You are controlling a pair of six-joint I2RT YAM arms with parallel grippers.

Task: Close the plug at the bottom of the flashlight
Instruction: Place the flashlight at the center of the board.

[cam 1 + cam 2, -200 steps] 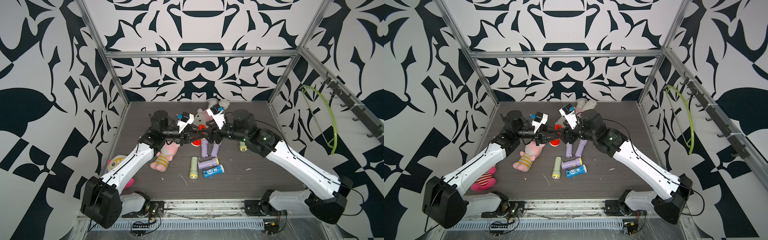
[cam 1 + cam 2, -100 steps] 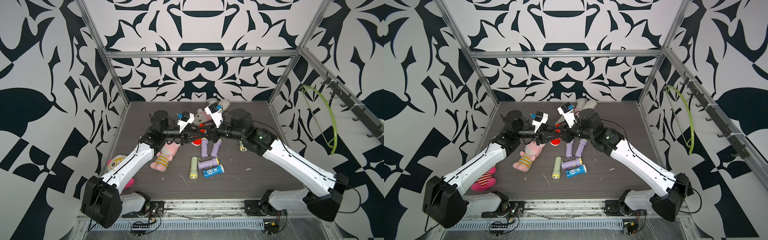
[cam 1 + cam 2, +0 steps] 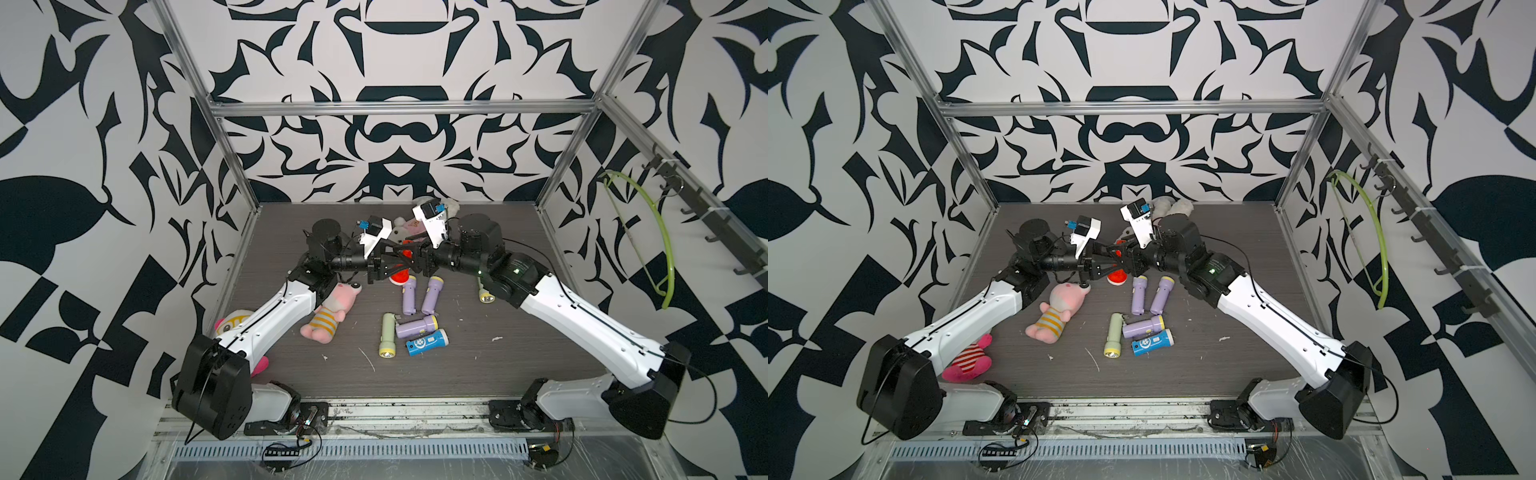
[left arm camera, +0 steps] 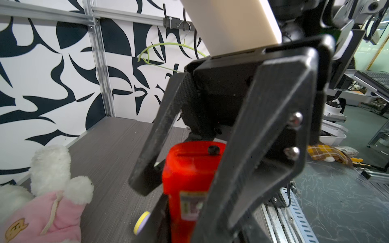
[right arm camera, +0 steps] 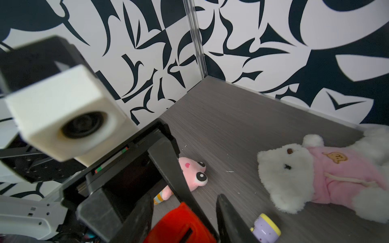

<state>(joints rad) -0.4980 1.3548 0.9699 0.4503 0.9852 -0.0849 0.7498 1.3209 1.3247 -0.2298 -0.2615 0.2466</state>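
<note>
The red flashlight (image 3: 400, 276) hangs above the table's far middle, and my left gripper (image 3: 406, 267) is shut on its body (image 4: 187, 189). Its bottom end (image 4: 197, 150), with a slot and a small black knob, points at the right arm. My right gripper (image 3: 398, 261) meets it head-on, its two fingers (image 4: 162, 130) standing either side of that end. A thin gap shows beside one finger, so the jaws stand open around it. In the right wrist view the red end (image 5: 181, 227) sits beside one right finger (image 5: 228, 223). I cannot make out the plug itself.
Several purple, green and blue flashlights (image 3: 417, 326) lie just in front of the grippers, and one more (image 3: 484, 296) lies under the right arm. A pink plush (image 3: 330, 311) lies at the left, a white bear in pink (image 5: 315, 174) behind. A green hanger (image 3: 658, 249) hangs on the right wall.
The right gripper has closed in on the flashlight's end and its jaws have narrowed around it. The left gripper has kept its hold while moving a little to the right.
</note>
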